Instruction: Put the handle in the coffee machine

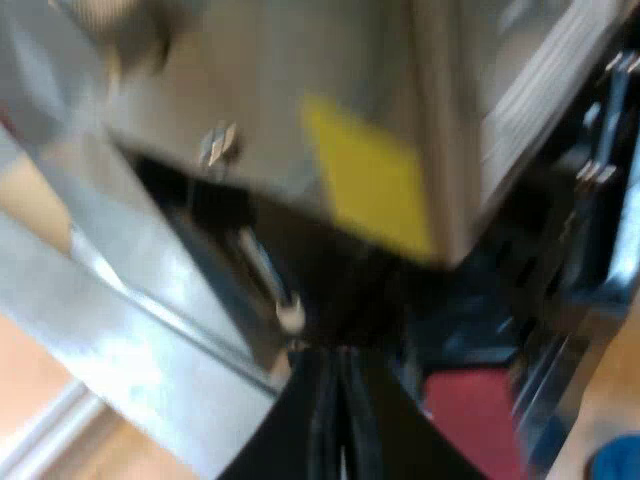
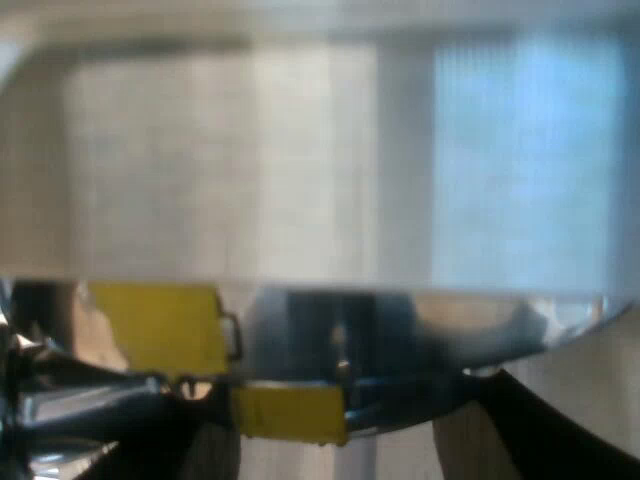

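Note:
The espresso machine (image 1: pixel 250 110) is close ahead in the left wrist view, its steel body bearing a yellow sticker (image 1: pixel 370 185). My left gripper (image 1: pixel 340 430) is low at the machine's front, its fingers pressed close together beside the dark handle. The handle's red end (image 1: pixel 470 425) sticks out right beside them. The metal holder itself is hidden. In the right wrist view my right gripper (image 2: pixel 330 450) is open close to a steel face of the espresso machine (image 2: pixel 300 160), one black finger (image 2: pixel 545 430) wide to the side. Nothing is between its fingers.
A steel ledge of the machine (image 1: pixel 130 330) slants under its body, over a wooden surface (image 1: pixel 30 380). Something blue (image 1: pixel 620 460) lies near the red end. A yellow sticker (image 2: pixel 155 325) and shiny metal parts (image 2: pixel 70 400) sit near my right gripper.

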